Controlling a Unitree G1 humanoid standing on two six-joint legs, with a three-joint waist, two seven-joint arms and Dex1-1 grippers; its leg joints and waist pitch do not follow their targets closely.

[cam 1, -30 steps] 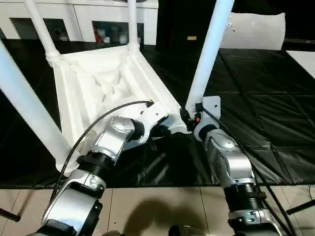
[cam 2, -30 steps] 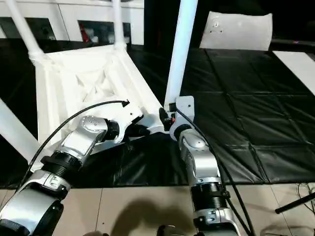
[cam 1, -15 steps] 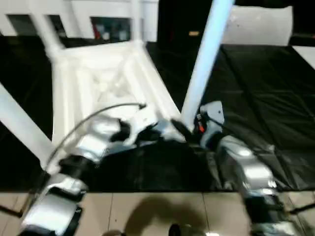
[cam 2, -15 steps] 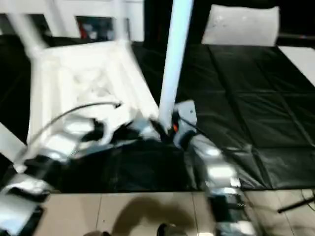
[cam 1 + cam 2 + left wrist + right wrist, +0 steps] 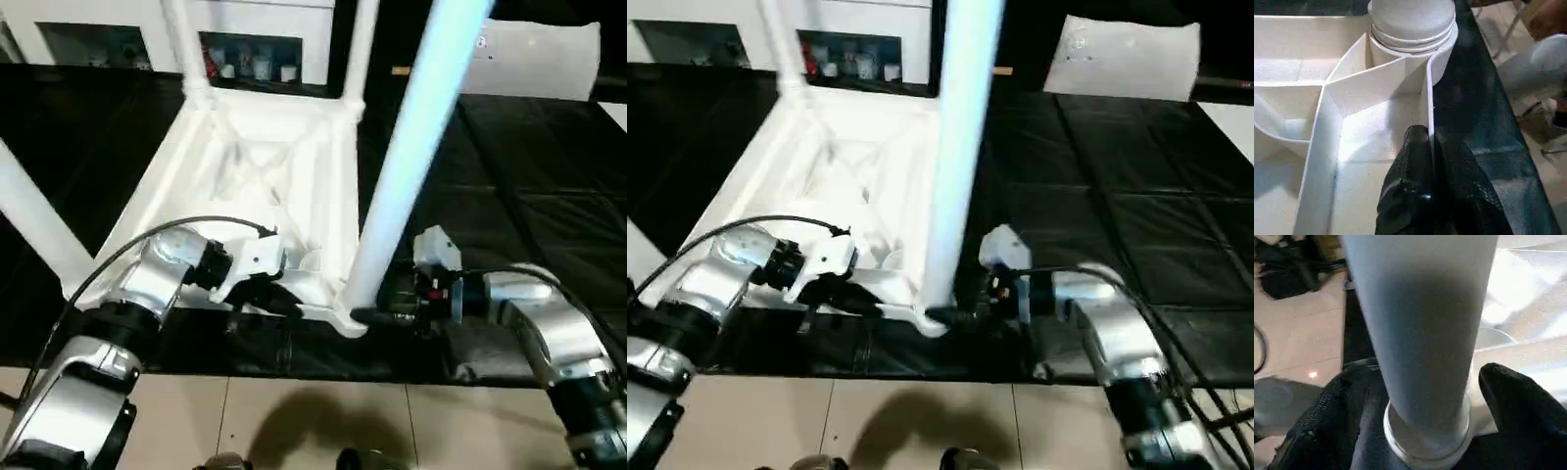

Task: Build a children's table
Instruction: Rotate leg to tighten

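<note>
The white tabletop lies upside down on the black mat, ribs up, with a leg standing in each corner socket. My left gripper is shut on the thin rim wall of the near edge, one black finger on each side of it. The near right leg rises from its corner socket. My right gripper reaches in from the right, closing on this leg just above the socket, with a finger on either side.
A white cabinet with glass doors stands behind the table. A flat white sheet leans at the back right. The black mat stretches off to the right, and its front edge meets tiled floor just before my arms.
The camera has shifted. The table has swung round so it lies squarer to me, its near right corner closer to the mat's front edge. My right forearm now comes in from the right.
</note>
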